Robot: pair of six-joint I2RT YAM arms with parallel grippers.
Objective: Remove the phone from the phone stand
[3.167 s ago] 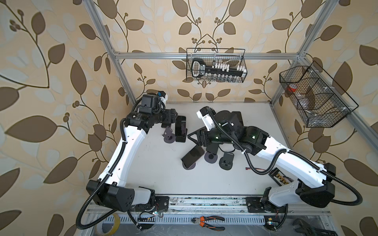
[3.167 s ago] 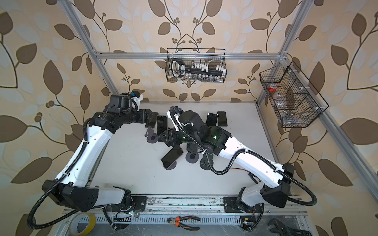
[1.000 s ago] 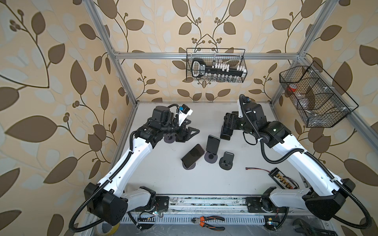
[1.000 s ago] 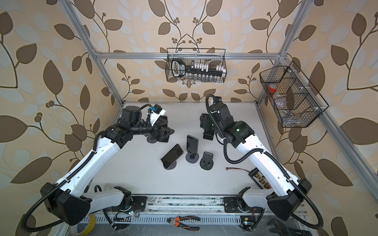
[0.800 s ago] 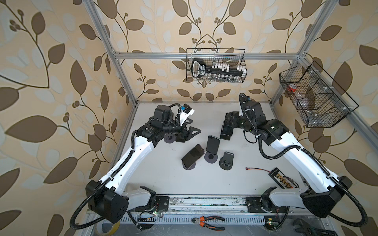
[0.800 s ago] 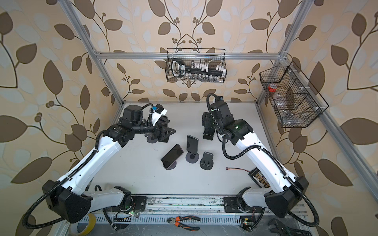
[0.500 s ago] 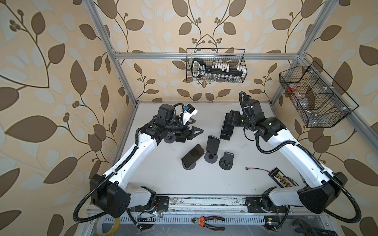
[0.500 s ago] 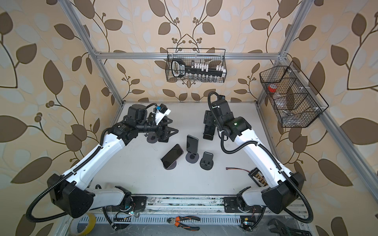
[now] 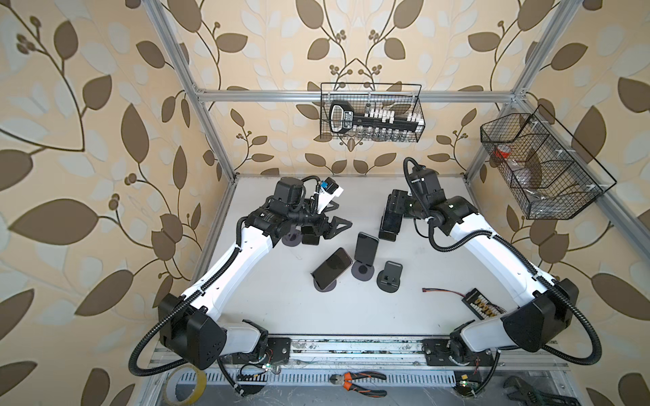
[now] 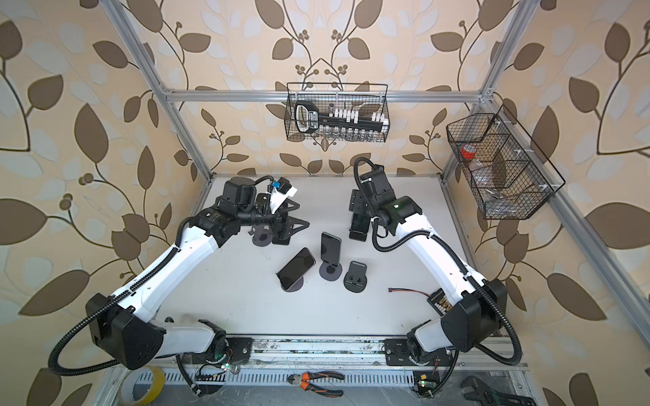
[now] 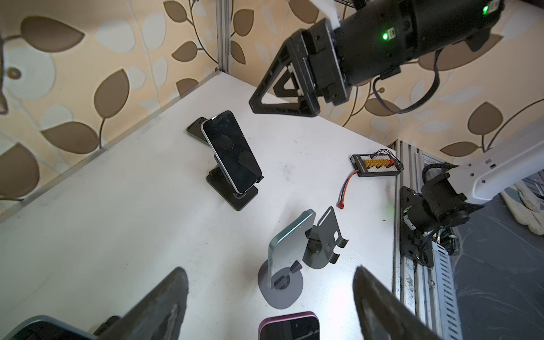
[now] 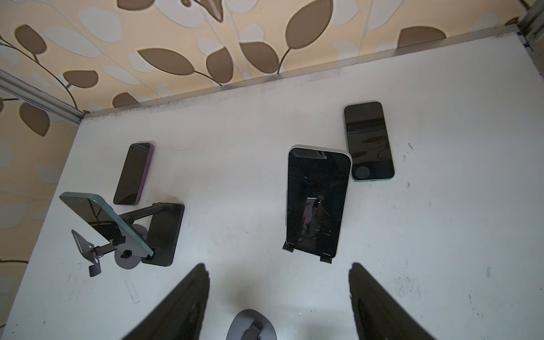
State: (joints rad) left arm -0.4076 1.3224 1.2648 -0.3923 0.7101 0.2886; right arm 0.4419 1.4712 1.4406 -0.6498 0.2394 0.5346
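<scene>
Task judged partly done. An empty stand [image 9: 390, 277] sits on the desk [image 9: 281, 309], and two phones lie flat off any stand: a purple phone [image 12: 134, 173] and a dark phone [image 12: 368, 141]. At least three phones are left seated. A teal phone [image 11: 290, 244] is propped near-upright on a round-based stand just beside the empty stand. A leaning phone [image 9: 332, 267] is seated on another round base near the empty stand, on the teal phone's far side. A white-edged phone [image 12: 318, 203] is carried on a black stand [image 11: 235, 200], farther from the empty stand toward the back wall, with the dark phone just beside it. Nothing is gripped. The left fingers [image 11: 164, 306] are spread wide with nothing between them, raised near the teal phone on its side away from the empty stand. The right fingers [image 12: 374, 303] are likewise parted and empty, poised just short of the white-edged phone, judged the next one to be lifted. Phones are thin, rounded-corner slabs with glossy black glass; the teal back looks matte. The empty stand is bent grey sheet metal with two hooked lips on a round foot. The black stand has a flat rectangular base and a slim arm. Desk is matte white and scuffed. Fingers are black tapered wedges.
</scene>
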